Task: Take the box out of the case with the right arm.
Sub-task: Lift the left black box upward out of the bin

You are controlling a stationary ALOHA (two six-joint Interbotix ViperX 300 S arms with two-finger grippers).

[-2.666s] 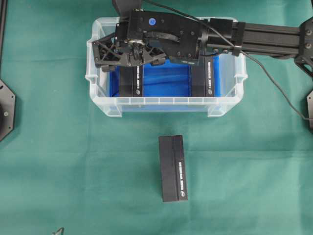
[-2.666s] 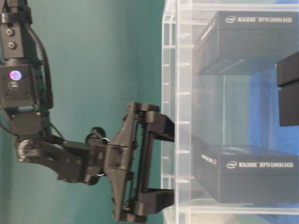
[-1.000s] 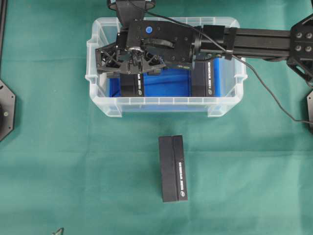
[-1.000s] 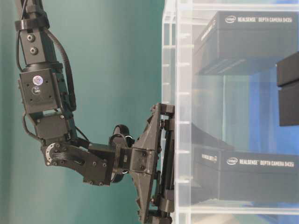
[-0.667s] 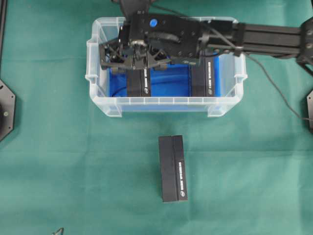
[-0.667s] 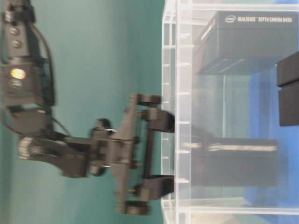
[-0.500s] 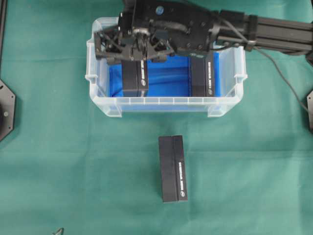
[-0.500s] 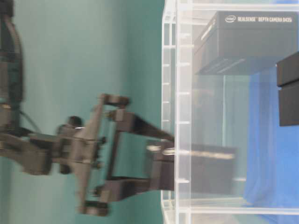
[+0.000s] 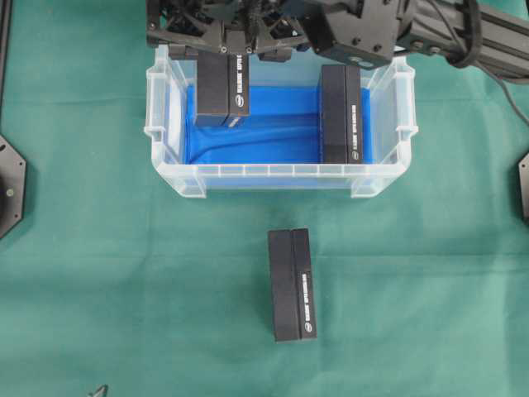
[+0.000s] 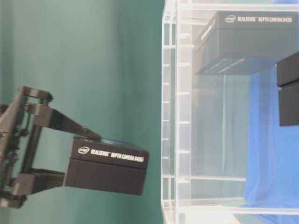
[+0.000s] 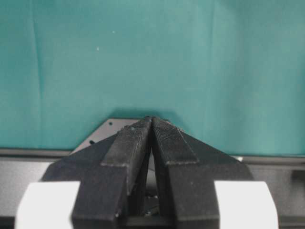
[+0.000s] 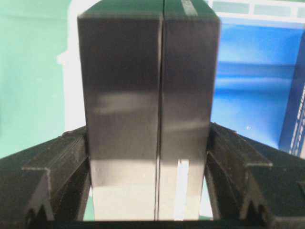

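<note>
The case (image 9: 281, 175) is a clear bin with a blue floor, standing at the back middle of the green cloth. My right gripper (image 9: 225, 51) is shut on a black box (image 9: 223, 87) and holds it lifted over the case's far left part. From table level, the held box (image 10: 106, 165) hangs clear of the case wall (image 10: 177, 116), between the gripper's fingers (image 10: 56, 122). The right wrist view shows the box (image 12: 147, 95) filling the gap between both jaws. My left gripper (image 11: 151, 121) is shut on nothing, over bare cloth.
A second black box (image 9: 340, 114) lies in the right part of the case. A third black box (image 9: 292, 284) lies on the cloth in front of the case. Black mounting plates (image 9: 8, 186) sit at the left and right edges.
The right gripper has risen with the box, from the case floor to above the rim, and has shifted toward the far side. The left part of the blue floor is now bare.
</note>
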